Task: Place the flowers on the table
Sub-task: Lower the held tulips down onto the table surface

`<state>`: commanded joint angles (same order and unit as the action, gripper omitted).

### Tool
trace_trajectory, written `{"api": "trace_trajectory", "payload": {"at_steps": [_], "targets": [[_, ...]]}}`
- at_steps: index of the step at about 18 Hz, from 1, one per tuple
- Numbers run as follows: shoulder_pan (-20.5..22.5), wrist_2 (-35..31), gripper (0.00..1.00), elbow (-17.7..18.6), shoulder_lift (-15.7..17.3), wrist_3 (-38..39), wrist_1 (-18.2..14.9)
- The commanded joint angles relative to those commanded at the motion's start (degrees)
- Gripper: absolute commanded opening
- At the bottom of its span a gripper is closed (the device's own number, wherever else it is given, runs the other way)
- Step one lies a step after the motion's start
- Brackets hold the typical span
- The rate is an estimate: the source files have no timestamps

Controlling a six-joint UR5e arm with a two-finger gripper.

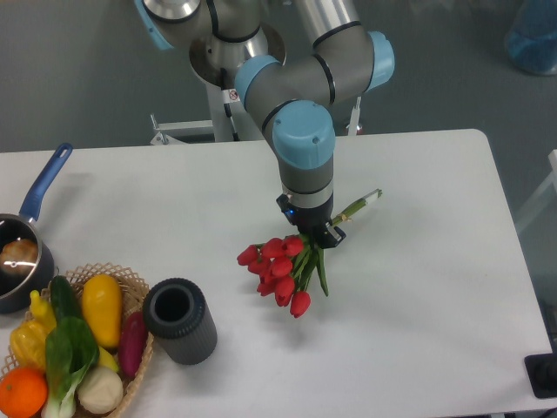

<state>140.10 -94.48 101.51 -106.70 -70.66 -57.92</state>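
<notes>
The flowers (pixel 277 267) are a bunch of red tulips with green leaves, their heads pointing down-left near the middle of the white table (pixel 435 261). The thin green stems (pixel 359 206) stick out up-right behind the wrist. My gripper (pixel 311 235) points down and is shut on the bunch just above the blooms. The tulip heads hang very close to the tabletop; whether they touch it cannot be told. The fingertips are mostly hidden by the leaves and the wrist.
A dark grey cylindrical vase (pixel 179 320) stands left of the flowers. A wicker basket (pixel 130 292) of vegetables and fruit sits at the front left corner. A blue-handled pot (pixel 22 257) is at the left edge.
</notes>
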Motion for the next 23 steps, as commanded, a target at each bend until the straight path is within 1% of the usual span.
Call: {"api": "trace_trajectory", "payload": {"at_steps": [7,12,23], "targets": [[0.00,0.53,0.32,-0.17,-0.97,0.09,0.18],[0.26,0.44,0.33,-0.53,-2.19,0.09,0.44],[0.18,0.35,0.35,-0.53,-3.16,0.00,0.44]]}}
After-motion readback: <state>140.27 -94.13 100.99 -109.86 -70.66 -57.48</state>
